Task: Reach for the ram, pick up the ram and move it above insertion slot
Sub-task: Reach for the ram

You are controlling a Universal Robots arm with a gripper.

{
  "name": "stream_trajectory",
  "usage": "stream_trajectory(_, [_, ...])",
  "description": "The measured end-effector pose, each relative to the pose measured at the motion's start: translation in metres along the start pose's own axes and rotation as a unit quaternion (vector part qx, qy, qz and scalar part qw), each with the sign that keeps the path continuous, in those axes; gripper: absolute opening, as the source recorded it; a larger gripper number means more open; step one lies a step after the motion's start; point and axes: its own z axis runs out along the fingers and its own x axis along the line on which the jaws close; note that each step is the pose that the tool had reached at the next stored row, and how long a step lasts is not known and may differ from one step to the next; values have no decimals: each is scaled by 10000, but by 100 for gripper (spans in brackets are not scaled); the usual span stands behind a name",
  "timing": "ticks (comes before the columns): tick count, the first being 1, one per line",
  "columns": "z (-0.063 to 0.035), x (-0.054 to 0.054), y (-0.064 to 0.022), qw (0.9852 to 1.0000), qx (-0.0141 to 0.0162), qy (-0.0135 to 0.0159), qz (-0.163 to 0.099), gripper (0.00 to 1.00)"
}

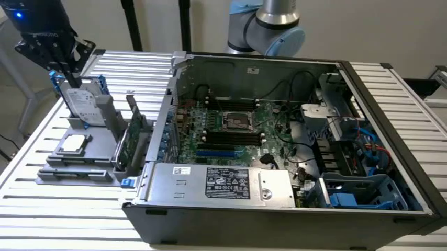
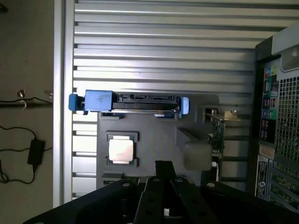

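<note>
The end effector (image 1: 64, 65) hangs in the upper left of the exterior view, above and just in front of the silver hard drive (image 1: 82, 107), which stands upright in a gray holder (image 1: 94, 157) on the slatted worktop (image 1: 42, 209). It is closed. In the wrist view the end effector (image 2: 163, 186) is above the same holder, with the hard drive (image 2: 140, 99) ahead of it and a square processor chip (image 2: 122, 150) to its left. A tall green expansion card (image 1: 136, 137) stands at the holder's side, close to the open computer case (image 1: 279, 219). The ram I cannot pick out with certainty among the parts on the holder. The insertion slot (image 1: 231, 137) is one of the black parallel sockets in the middle of the frame, inside the case, well apart from the end effector.
</note>
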Motion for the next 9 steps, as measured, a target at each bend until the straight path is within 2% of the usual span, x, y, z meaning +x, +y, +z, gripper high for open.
stream_trajectory(5, [-1, 1, -15, 10000, 0, 1, 0, 11])
stream_trajectory(9, [-6, 4, -171, 10000, 0, 0, 0, 11])
